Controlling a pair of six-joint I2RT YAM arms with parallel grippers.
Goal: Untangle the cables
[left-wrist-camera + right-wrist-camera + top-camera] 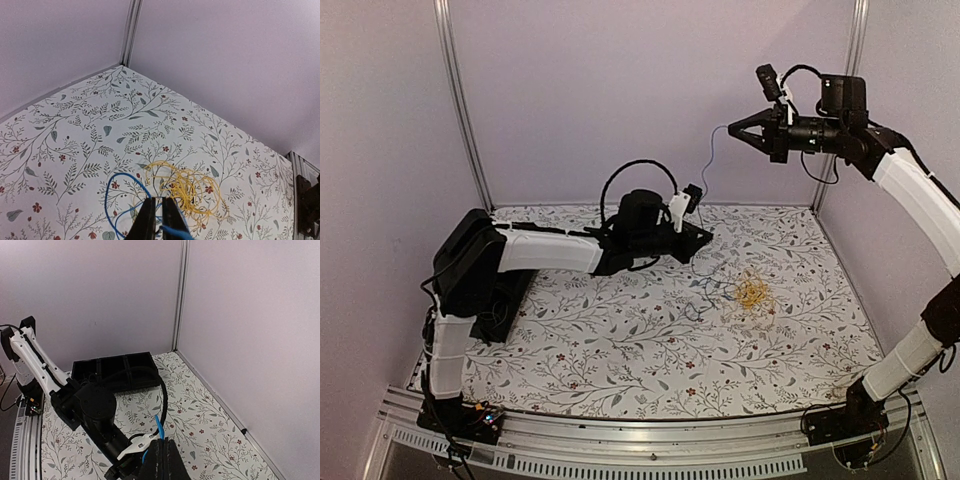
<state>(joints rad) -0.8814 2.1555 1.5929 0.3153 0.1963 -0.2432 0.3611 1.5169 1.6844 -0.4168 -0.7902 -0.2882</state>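
Two arms share the floral table (620, 345) in the overhead view. The left arm reaches low across the middle, and the left gripper (703, 237) sits some way above the tabletop. The right arm is raised high at the back right. The right gripper (732, 128) is pinched shut on the top end of the blue cable (706, 168), which runs as a thin line down to the left gripper. The yellow cables (753, 292) lie in a loose tangle on the table, just right of the left gripper. A black tray (508, 305) sits at the left edge under the left arm.

From the left wrist, the fingers (146, 224) stand narrow with only a slim gap between them. The blue cable (125, 174) loops on the table just ahead and crosses close by the fingertips. Whether it is pinched there cannot be told. The yellow cables (190, 187) coil beside the loop on its right, touching it.

From the right wrist, the fingers (167, 460) are pressed together and a short blue end (159, 424) sticks up past their tips. Below them lie the left arm (97, 407) and the compartmented tray (112, 371).
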